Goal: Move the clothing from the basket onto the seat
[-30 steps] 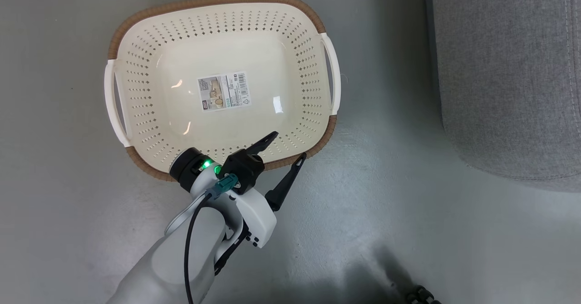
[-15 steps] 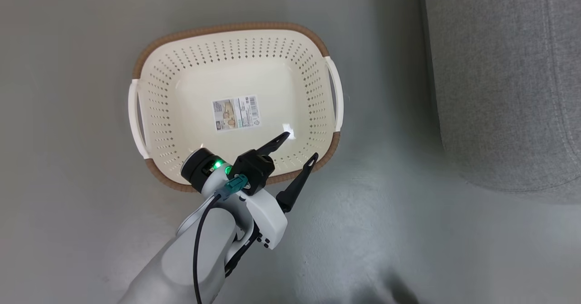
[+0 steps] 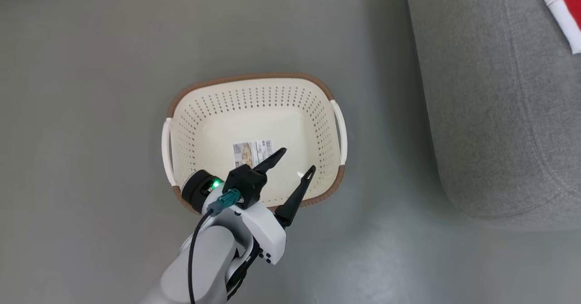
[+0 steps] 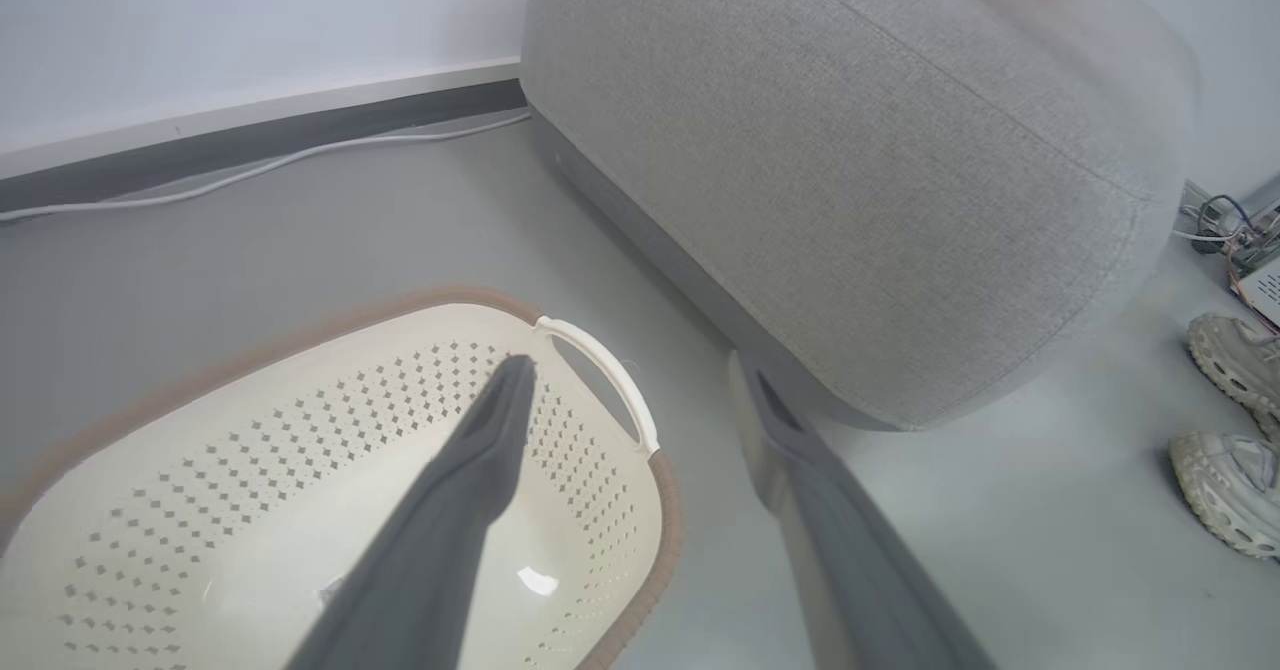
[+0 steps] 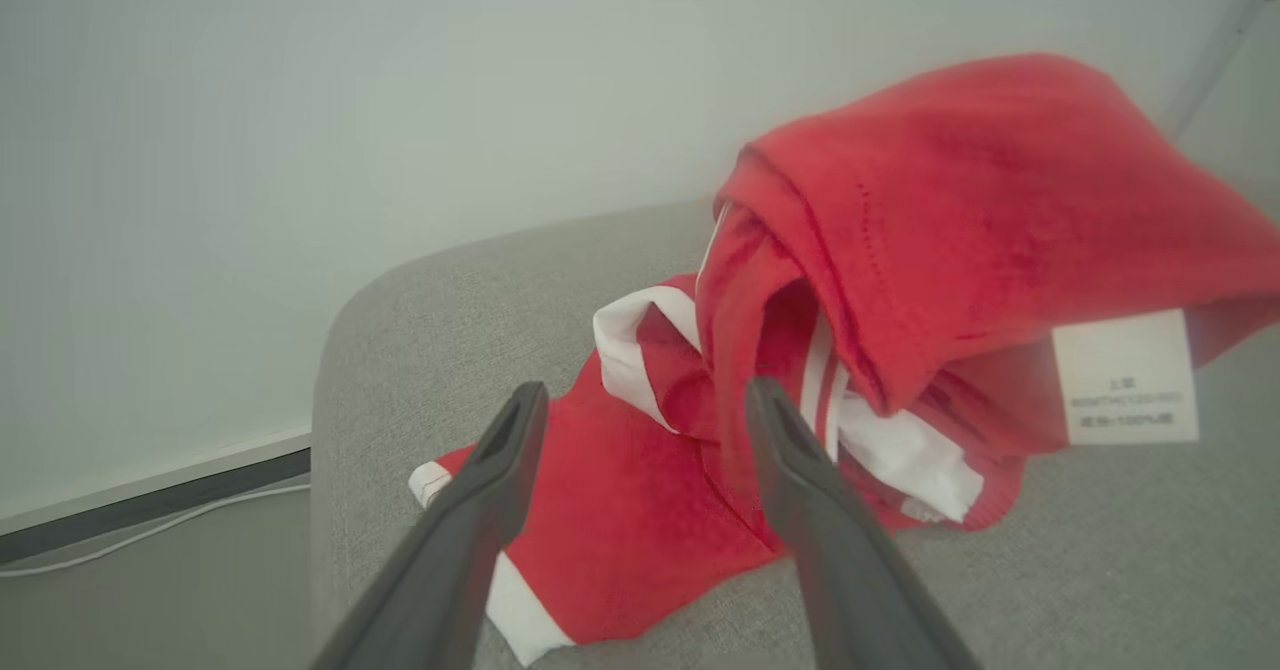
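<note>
- Left pincer [image 3: 297,159] spread open, empty, poised over the bare basket [image 3: 254,78].
- Right pincer [image 5: 645,388] spread open; red clothing [image 5: 960,210] heaped on the seat [image 5: 420,320] just ahead, brushing one finger.
- Risk: fabric snags that finger and drags off the seat.

Likely a lab or test room set up as a living corner. Bare grey floor [image 3: 91,90], plain white wall [image 4: 250,20], dark skirting [image 4: 250,145] with a loose cable [image 4: 300,160] running along it. Grey seat [image 4: 850,180], laundry basket [image 3: 254,104]. Tangled wires [image 4: 1225,225] on the floor, worn trainers [image 4: 1235,360] near them.
</note>
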